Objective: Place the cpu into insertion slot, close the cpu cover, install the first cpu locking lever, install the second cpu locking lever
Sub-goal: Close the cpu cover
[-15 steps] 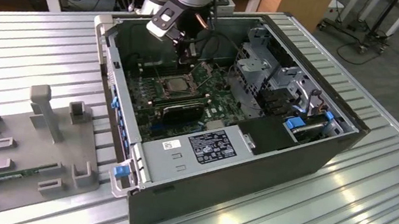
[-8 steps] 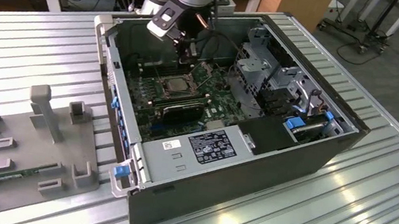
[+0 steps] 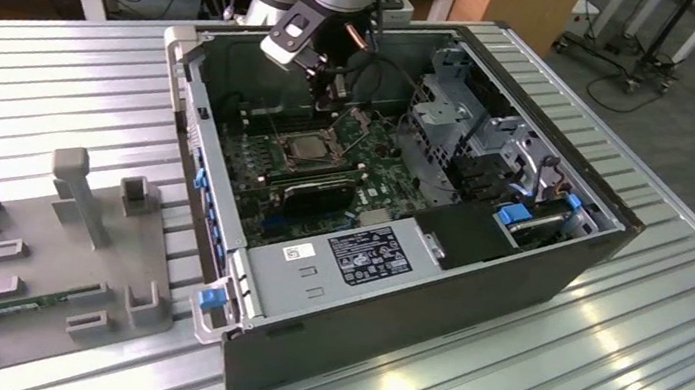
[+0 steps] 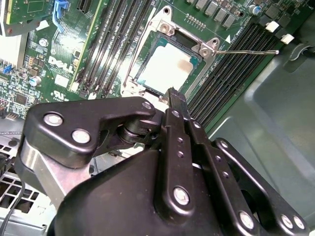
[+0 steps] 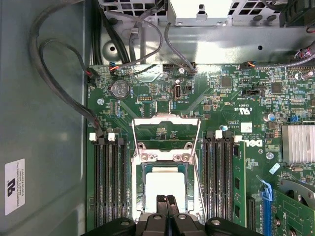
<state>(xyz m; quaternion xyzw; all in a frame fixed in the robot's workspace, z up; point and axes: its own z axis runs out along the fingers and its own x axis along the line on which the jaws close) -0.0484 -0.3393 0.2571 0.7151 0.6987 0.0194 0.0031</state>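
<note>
Clenched black hand hovers over pale square cpu in insertion slot.

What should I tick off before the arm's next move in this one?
1. The cpu seated in the slot: ok, it lies flat and square to it.
2. Cover closed: not ok, it is swung open past the hinge.
3. Lever latched: not ok, it sticks out free to one side.
4. Gripper empty: ok, fingers shut with nothing between them.
5. Gripper clear of the cpu: cannot tell; the tips sit over its edge.
</note>
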